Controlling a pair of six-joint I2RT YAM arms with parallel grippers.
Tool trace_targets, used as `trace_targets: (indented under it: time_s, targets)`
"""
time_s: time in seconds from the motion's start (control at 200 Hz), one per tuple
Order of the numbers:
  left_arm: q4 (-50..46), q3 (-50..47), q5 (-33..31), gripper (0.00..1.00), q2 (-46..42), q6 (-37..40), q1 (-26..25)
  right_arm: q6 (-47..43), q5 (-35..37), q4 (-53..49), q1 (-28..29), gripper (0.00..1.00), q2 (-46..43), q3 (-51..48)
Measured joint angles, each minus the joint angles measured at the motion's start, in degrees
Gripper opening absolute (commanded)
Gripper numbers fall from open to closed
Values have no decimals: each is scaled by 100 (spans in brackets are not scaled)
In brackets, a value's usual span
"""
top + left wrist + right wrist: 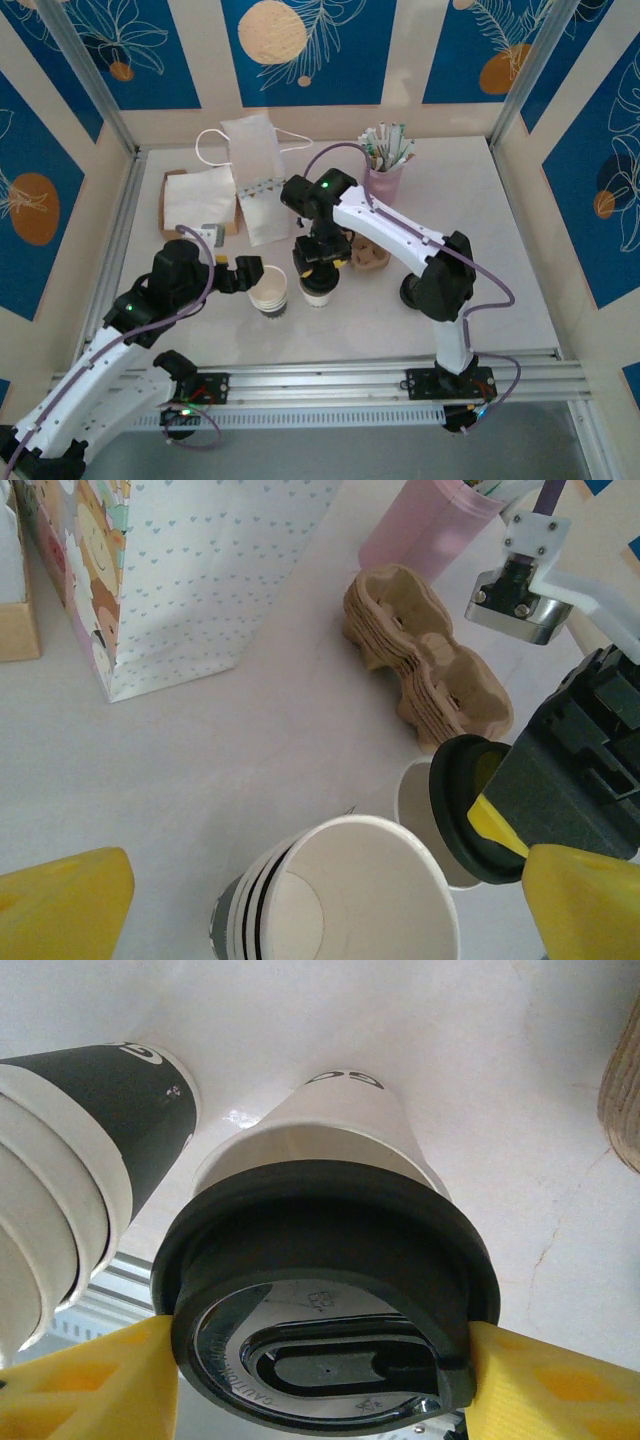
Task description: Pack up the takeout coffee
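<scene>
Lid in the grip: right gripper (pixel 320 262) clamps the black lid (pixel 320 1300), tilted on the coffee cup (pixel 318 292).
The cup stands mid-table toward the near edge, just beside the cup stack (pixel 268 290); left gripper (pixel 238 272) gapes wide at that stack.

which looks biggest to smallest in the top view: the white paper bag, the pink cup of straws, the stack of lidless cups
1. white paper bag, clearly largest
2. pink cup of straws
3. stack of lidless cups
</scene>
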Motion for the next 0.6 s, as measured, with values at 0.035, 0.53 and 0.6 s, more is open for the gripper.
trace_targets:
  time_s: [0.035, 0.53, 0.6]
  targets:
    - [2, -4, 22, 100, -7, 0, 11, 0, 2, -13, 9, 66, 28, 24]
    - [31, -85, 210, 100, -59, 0, 90, 2, 22, -63, 44, 66, 262, 68]
    - [31, -87, 229, 100, -79, 0, 92, 2, 24, -66, 44, 66, 282, 74]
